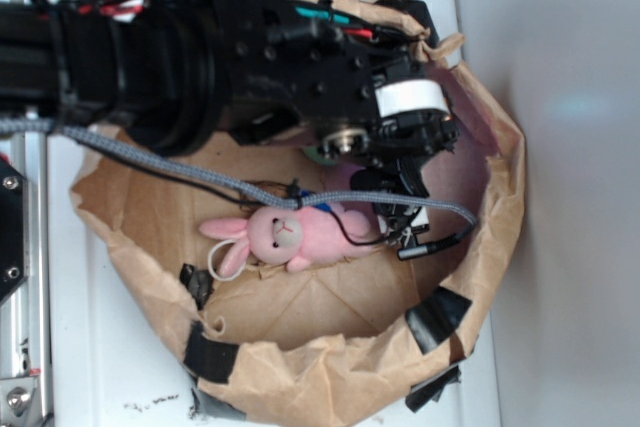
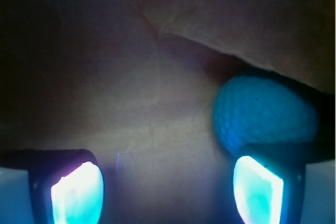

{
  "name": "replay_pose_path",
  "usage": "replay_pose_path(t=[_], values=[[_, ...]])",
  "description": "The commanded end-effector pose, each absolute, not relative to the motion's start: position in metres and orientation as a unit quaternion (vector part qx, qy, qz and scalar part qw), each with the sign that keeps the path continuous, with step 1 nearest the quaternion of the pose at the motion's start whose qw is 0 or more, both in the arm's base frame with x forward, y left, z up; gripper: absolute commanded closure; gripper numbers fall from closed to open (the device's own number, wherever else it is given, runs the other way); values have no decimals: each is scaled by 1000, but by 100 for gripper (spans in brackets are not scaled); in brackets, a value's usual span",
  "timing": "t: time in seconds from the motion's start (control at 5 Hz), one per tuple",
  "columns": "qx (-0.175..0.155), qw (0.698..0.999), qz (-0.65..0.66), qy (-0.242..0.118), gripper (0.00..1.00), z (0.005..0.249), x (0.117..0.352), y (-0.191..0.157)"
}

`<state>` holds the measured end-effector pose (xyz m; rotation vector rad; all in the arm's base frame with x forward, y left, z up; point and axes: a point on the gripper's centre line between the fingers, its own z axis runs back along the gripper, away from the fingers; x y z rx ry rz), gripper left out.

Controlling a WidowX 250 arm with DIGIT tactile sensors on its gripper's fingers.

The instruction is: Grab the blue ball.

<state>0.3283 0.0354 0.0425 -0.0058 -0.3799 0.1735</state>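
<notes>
Wrist view: blue ball [image 2: 265, 116], round with no long axis, beyond the spread-apart pincer [image 2: 168, 190].

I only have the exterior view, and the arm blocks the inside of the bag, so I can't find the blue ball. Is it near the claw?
Observer: Yes. In the wrist view the blue ball lies on the bag floor just beyond one fingertip, not centred in the claw.
Operator: Is the claw open?
Observer: Open wide, with only bare paper in the gap.
Operator: Anything over the ball?
Observer: A paper fold overhangs its top edge.
</notes>
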Motion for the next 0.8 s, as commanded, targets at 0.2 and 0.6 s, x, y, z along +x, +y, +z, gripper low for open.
replay_pose_path(t=[0.2,0.6], values=[[4,978,176,-113,0,78,327,36],[46,951,270,-146,0,59,323,45]])
